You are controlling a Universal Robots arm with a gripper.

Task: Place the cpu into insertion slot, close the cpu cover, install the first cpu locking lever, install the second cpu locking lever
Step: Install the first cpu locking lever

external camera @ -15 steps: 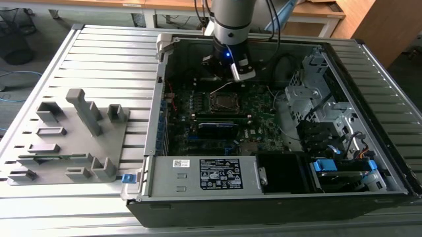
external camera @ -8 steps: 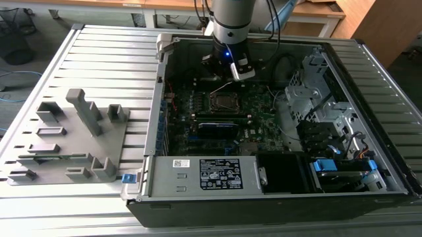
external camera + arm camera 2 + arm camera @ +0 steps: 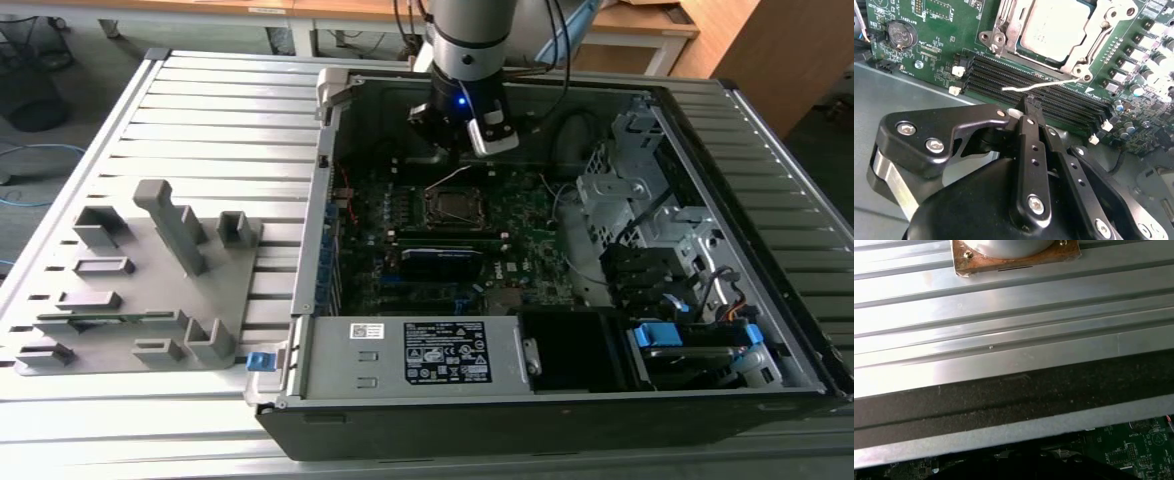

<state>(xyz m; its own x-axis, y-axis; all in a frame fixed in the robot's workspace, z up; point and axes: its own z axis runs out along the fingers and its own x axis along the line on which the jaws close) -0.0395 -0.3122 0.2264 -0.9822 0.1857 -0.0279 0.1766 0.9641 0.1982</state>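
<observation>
Socket stage. The cpu (image 3: 1054, 27) lies flat, metal top upward, in the insertion slot (image 3: 454, 205), framed by the lowered cpu cover (image 3: 1075, 54); being square, it has no long axis. The gripper (image 3: 1029, 106), fingers pressed together and empty, hangs just beside the thin locking lever (image 3: 1040, 84), which runs along the memory slots (image 3: 1019, 75), apparently placed to push it.

A power supply box (image 3: 427, 352) with a white label sits inside the open computer case (image 3: 534, 425). A grey rack (image 3: 160, 288) lies outside it.
</observation>
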